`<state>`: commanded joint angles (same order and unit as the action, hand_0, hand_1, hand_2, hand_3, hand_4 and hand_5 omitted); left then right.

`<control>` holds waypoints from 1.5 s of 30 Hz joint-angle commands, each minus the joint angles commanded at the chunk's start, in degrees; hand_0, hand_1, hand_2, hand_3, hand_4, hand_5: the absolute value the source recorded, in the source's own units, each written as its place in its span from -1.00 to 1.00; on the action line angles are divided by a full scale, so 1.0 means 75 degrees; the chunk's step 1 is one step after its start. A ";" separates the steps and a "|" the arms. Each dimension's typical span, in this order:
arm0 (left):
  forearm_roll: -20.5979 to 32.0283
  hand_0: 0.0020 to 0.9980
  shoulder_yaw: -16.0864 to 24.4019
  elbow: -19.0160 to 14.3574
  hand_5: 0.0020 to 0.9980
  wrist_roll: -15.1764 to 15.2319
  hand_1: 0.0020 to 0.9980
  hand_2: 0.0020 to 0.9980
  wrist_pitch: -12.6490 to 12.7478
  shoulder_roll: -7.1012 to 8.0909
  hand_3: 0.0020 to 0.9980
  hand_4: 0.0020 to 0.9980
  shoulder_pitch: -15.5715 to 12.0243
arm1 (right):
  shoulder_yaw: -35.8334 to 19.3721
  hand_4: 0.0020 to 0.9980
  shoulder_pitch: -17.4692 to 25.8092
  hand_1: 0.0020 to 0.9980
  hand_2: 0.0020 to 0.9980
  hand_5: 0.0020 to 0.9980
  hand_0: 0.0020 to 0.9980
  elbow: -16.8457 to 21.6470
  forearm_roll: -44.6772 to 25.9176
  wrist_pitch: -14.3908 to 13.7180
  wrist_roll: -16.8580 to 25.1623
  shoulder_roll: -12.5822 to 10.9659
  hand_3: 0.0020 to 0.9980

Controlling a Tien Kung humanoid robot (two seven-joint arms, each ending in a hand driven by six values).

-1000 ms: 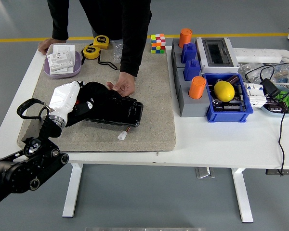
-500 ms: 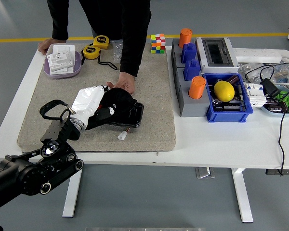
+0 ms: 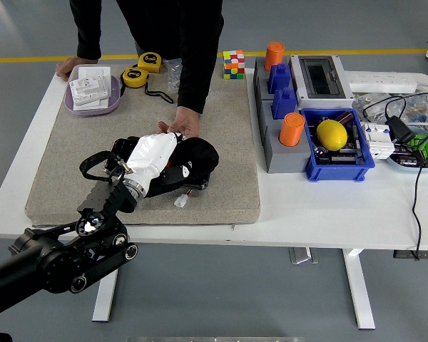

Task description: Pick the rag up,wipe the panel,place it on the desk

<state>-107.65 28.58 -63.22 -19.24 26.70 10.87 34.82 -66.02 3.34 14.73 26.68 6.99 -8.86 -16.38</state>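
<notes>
My left hand (image 3: pixel 157 158), with its white back shell, lies on the black panel (image 3: pixel 177 185) in the middle of the grey felt mat (image 3: pixel 64 164), shut on the black rag (image 3: pixel 200 152). The rag is bunched at the panel's right end and covers most of it. A white connector (image 3: pixel 180 201) sticks out at the panel's near edge. A person at the far side rests one hand (image 3: pixel 181 127) on the mat at the panel's far edge, touching it. My fingers are hidden in the rag.
A purple tray (image 3: pixel 93 96) of white boxes and two yellow tape measures (image 3: pixel 135 75) sit at the back left. A colour cube (image 3: pixel 233 64), grey blocks with orange cups (image 3: pixel 292 129), a blue bin (image 3: pixel 339 164) holding a lemon (image 3: pixel 332 134), an electrical box (image 3: pixel 318 77) and cables fill the right.
My left hand has swept to the right along the panel, pushing the rag from its left part to its right end. The person's hand has stayed at the far edge.
</notes>
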 joint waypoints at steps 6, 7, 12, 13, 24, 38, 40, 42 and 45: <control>-0.0021 -0.45 -0.0137 -0.0097 -1.00 -0.0069 -0.68 0.02 -0.0004 -0.0043 -0.18 -0.84 0.0015 | 0.0025 1.00 0.0002 0.25 0.39 0.14 0.47 -0.0002 -0.0013 0.0005 -0.0006 0.0000 0.24; -0.0037 -0.45 -0.0161 -0.0128 -1.00 -0.0081 -0.68 0.02 -0.0008 -0.0048 -0.18 -0.84 0.0020 | 0.0029 1.00 0.0002 0.25 0.39 0.14 0.47 0.0000 -0.0018 0.0002 -0.0005 0.0000 0.24; -0.0024 -0.45 -0.0230 -0.0231 -1.00 -0.0101 -0.68 0.02 0.0001 -0.0081 -0.18 -0.84 0.0029 | 0.0064 1.00 0.0000 0.25 0.39 0.14 0.48 0.0004 -0.0042 -0.0004 -0.0001 0.0001 0.24; -0.0029 -0.45 -0.0232 -0.0228 -1.00 -0.0106 -0.68 0.02 0.0001 -0.0083 -0.18 -0.84 0.0029 | 0.0073 1.00 0.0000 0.25 0.39 0.14 0.48 0.0006 -0.0042 -0.0005 -0.0002 0.0001 0.24; -0.0082 -0.45 0.0241 0.0074 -1.00 -0.0090 -0.68 0.02 0.0050 -0.0013 -0.18 -0.86 -0.0103 | 0.0037 1.00 0.0032 0.25 0.39 0.14 0.48 0.0020 -0.0031 -0.0022 -0.0022 -0.0003 0.24; -0.0234 -0.45 0.0924 0.0428 -1.00 -0.0044 -0.68 0.02 0.0052 0.0219 -0.18 -0.85 -0.0332 | 0.0040 1.00 0.0063 0.25 0.39 0.14 0.47 0.0027 -0.0052 -0.0045 -0.0007 0.0000 0.24; -0.0255 -0.45 0.0992 0.0474 -1.00 -0.0039 -0.68 0.02 0.0049 0.0247 -0.18 -0.85 -0.0347 | 0.0037 1.00 0.0061 0.25 0.39 0.14 0.47 0.0030 -0.0053 -0.0050 -0.0003 -0.0001 0.24; -0.0266 -0.45 0.1052 0.0533 -1.00 -0.0026 -0.68 0.02 0.0061 0.0265 -0.18 -0.85 -0.0361 | 0.0036 1.00 0.0061 0.25 0.39 0.14 0.48 0.0032 -0.0056 -0.0051 -0.0004 -0.0001 0.24; -0.0302 -0.45 0.1149 0.0584 -1.00 -0.0031 -0.68 0.02 0.0061 0.0286 -0.18 -0.85 -0.0381 | 0.0035 1.00 0.0062 0.25 0.39 0.14 0.48 0.0033 -0.0062 -0.0052 -0.0005 -0.0001 0.24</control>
<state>-109.92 37.19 -58.84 -19.48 27.15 13.02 31.96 -65.76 3.80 14.98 26.22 6.61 -8.89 -16.39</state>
